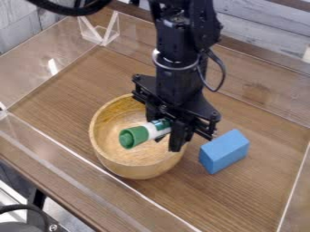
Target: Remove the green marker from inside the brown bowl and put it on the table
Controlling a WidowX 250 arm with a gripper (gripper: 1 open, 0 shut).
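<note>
The green marker (137,135) hangs tilted over the brown bowl (116,156), its green cap pointing toward the camera and its white barrel running back between the fingers. My gripper (169,128) points straight down and is shut on the marker's barrel, above the bowl's right half. The marker sits about level with the bowl's rim and I cannot tell whether it touches the bowl. The bowl rests on the wood-grain table (72,86).
A blue rectangular block (224,150) lies on the table just right of the bowl and close to the gripper. Low clear acrylic walls (36,47) ring the tabletop.
</note>
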